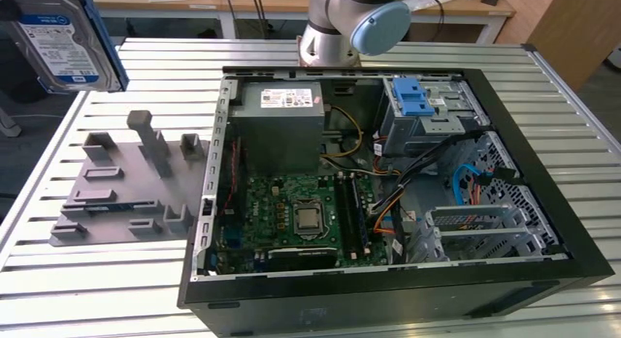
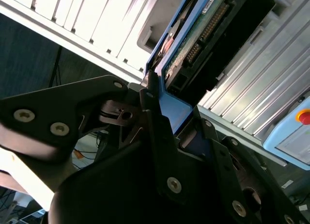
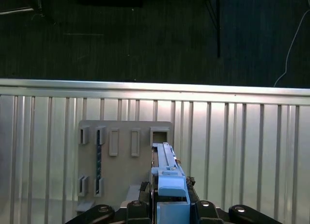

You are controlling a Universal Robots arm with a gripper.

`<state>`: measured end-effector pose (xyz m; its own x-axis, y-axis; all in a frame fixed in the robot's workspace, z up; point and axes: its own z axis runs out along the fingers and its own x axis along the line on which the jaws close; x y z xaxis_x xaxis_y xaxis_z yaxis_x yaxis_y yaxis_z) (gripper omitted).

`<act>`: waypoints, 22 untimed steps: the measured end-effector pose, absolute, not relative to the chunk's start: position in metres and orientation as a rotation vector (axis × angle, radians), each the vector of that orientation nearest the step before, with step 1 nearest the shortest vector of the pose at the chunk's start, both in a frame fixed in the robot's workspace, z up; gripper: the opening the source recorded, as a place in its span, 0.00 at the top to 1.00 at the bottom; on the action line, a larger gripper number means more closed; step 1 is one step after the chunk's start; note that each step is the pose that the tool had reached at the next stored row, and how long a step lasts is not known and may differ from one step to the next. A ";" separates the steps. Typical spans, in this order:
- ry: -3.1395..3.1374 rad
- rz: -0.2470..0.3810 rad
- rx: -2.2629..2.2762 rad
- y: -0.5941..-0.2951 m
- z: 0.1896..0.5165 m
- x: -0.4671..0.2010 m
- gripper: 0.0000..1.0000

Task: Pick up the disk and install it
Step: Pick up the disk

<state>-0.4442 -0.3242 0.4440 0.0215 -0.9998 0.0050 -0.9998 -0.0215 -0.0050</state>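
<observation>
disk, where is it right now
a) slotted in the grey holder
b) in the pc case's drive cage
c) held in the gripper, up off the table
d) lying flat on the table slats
C: in the exterior view the disk hangs in the air, clear of the grey holder and the case, and in the second wrist view the gripper is shut on its blue frame.

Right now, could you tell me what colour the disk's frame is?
The disk's frame is blue, clearest in the first wrist view.

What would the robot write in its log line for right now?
gripper: shut on disk | disk: held in air, off grey holder | computer case: open, disk not inside
</observation>
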 end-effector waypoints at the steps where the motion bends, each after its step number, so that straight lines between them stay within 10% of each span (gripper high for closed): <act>1: 2.197 -0.011 -2.245 -0.324 0.445 -0.444 0.64; 22: 2.194 -0.017 -2.242 -0.324 0.470 -0.445 0.64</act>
